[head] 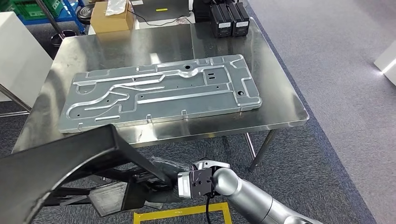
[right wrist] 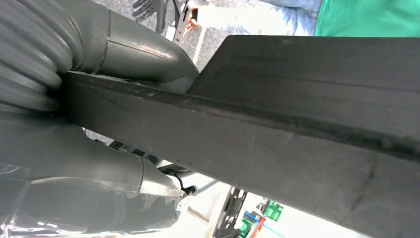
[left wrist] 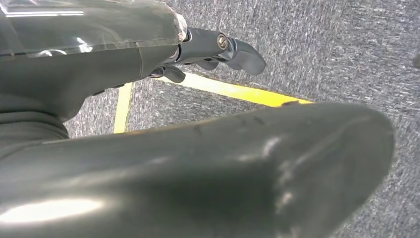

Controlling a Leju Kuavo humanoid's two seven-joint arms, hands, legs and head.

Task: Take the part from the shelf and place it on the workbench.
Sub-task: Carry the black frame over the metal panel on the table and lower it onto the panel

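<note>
One dark part (head: 70,163), gripped by the right hand, near one workbench (head: 280,93).

The right hand (right wrist: 89,139) grips a long dark part (right wrist: 277,134), a flat black bar that runs across the frame from the hand outward. The ribbed grey cover (right wrist: 29,54) sits just behind the bar's near end. One thick grey digit (right wrist: 143,54) lies against one face of the part, and another, wrapped in clear film (right wrist: 94,198), presses against the opposite face, so the bar is clamped between them. Beyond the part's far edge, a green cloth (right wrist: 366,17) and some blue fabric (right wrist: 292,10) show. On the part's other side, bright blurred floor and small green and blue objects (right wrist: 262,218) appear.
</note>
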